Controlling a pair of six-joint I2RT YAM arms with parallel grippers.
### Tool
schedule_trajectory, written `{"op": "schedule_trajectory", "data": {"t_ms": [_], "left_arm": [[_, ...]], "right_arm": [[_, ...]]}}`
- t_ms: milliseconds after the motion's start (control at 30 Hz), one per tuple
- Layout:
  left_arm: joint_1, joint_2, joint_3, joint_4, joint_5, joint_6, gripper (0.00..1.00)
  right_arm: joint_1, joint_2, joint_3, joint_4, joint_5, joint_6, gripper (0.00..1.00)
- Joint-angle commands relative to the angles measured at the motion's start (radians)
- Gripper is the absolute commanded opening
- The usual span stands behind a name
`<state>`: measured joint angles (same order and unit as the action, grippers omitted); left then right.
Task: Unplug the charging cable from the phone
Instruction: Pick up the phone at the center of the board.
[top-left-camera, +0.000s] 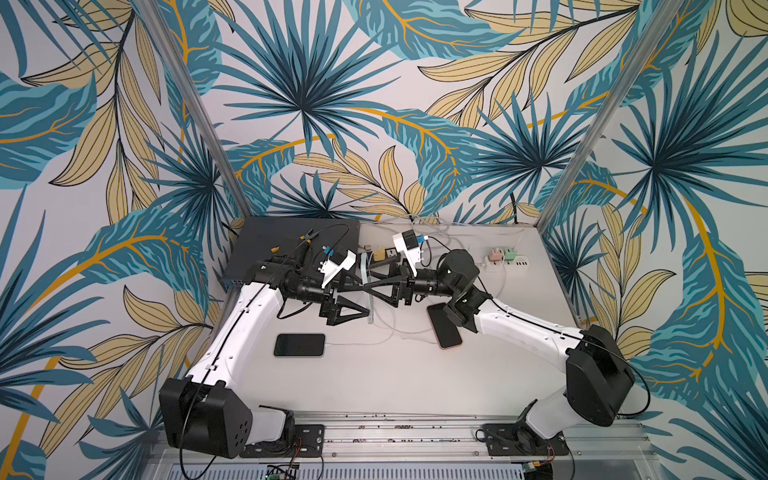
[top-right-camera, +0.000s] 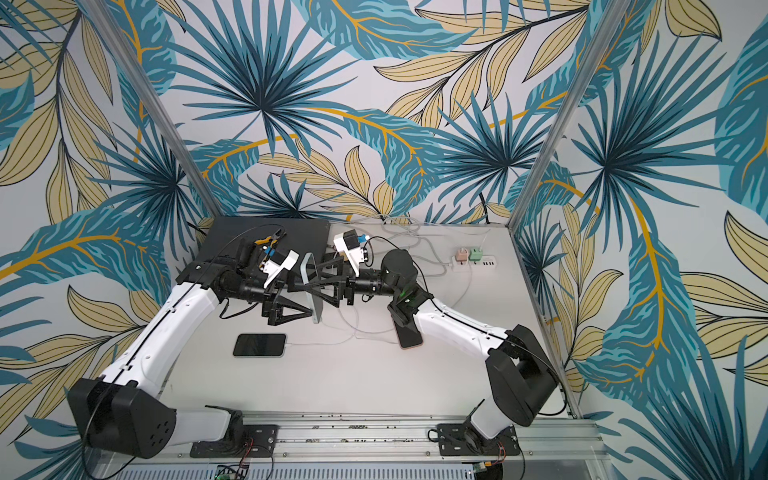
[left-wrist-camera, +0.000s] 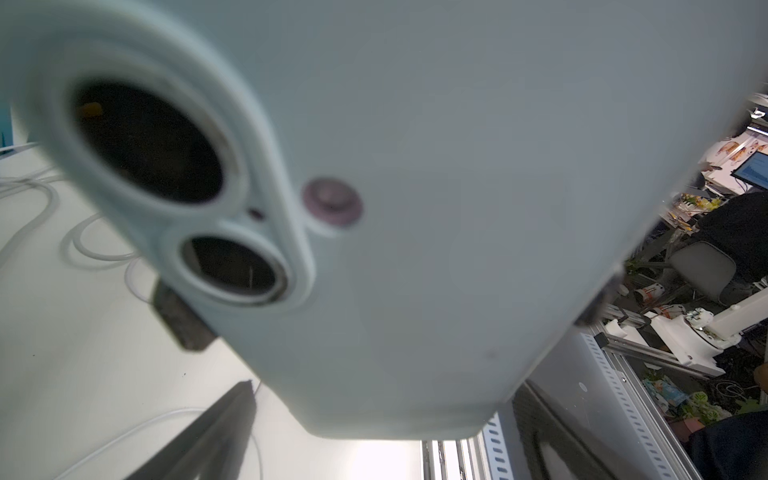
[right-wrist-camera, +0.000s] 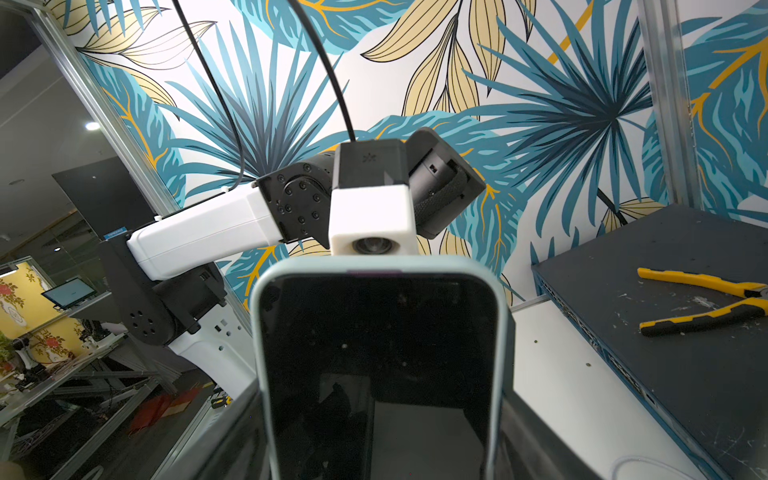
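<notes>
Pale-blue phone (top-right-camera: 317, 309) on edge between left claw (top-right-camera: 306, 298), right claw (top-right-camera: 312, 276)

A pale desk (top-left-camera: 374, 386) carries a black phone (top-left-camera: 299, 345), face up, with a white cable (top-left-camera: 353, 343) plugged into its end. A second phone (top-left-camera: 444, 328) lies apart from it, while a dark network switch (top-left-camera: 266, 239) and a power strip (top-left-camera: 513, 262) sit along the back edge.

Top views overlook the table (top-left-camera: 374, 386); wrist cameras face the phone (left-wrist-camera: 457, 208) closely.

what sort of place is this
Probably a robotics lab test cell: a left arm and right arm bolted to an aluminium rail, printed backdrop panels around the table.
</notes>
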<state>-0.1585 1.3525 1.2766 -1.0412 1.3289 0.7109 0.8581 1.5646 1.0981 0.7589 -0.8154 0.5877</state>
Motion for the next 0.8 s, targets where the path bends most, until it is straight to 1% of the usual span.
{"op": "schedule_trajectory", "data": {"t_ms": [0,333,400,633,733,767], "left_arm": [[-0.010,0.019,0.032,-0.020,0.024,0.018,1.00],[-0.027,0.039,0.038,-0.027,0.023,0.015,1.00],[-0.027,0.041,0.039,-0.032,0.024,0.019,0.98],[-0.027,0.052,0.044,-0.044,0.023,0.022,0.86],[-0.027,0.057,0.047,-0.047,0.021,0.023,0.76],[-0.027,0.059,0.048,-0.048,0.020,0.024,0.71]], "right_arm": [[0.011,0.005,0.026,0.080,0.016,0.009,0.60],[0.019,0.011,0.022,0.080,0.019,0.002,0.60],[0.018,0.009,0.019,0.081,0.020,0.001,0.60],[0.022,0.004,0.007,0.076,0.022,-0.004,0.62],[0.020,-0.005,-0.001,0.065,0.025,-0.015,0.63],[0.020,-0.009,-0.005,0.058,0.032,-0.022,0.63]]}}
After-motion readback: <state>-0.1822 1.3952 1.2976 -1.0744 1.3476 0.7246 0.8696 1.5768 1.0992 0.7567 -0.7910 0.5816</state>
